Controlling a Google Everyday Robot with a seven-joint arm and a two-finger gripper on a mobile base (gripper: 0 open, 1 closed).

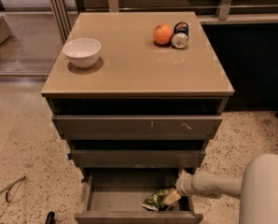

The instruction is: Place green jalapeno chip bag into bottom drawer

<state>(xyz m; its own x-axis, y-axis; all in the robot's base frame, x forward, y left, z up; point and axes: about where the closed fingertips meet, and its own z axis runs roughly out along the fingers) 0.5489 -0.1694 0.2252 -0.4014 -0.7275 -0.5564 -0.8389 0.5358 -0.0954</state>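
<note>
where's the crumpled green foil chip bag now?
Green chip bag lies in the open grey-brown bottom drawer, right half, low in camera view; gripper just right of it.

One tan cabinet [139,73], with three drawers in its front: one top drawer [136,125], one middle drawer [136,158], one bottom drawer [113,200]. On the cabinet's top, three loose items: one white bowl [82,52], one orange fruit [163,34], one can [180,35] on its side. Inside the bottom drawer, a single green jalapeno chip bag [158,200]. From the right, one robot arm [216,185], ending in one gripper [177,190] at the bottom drawer's right end, just beside the bag.
</note>
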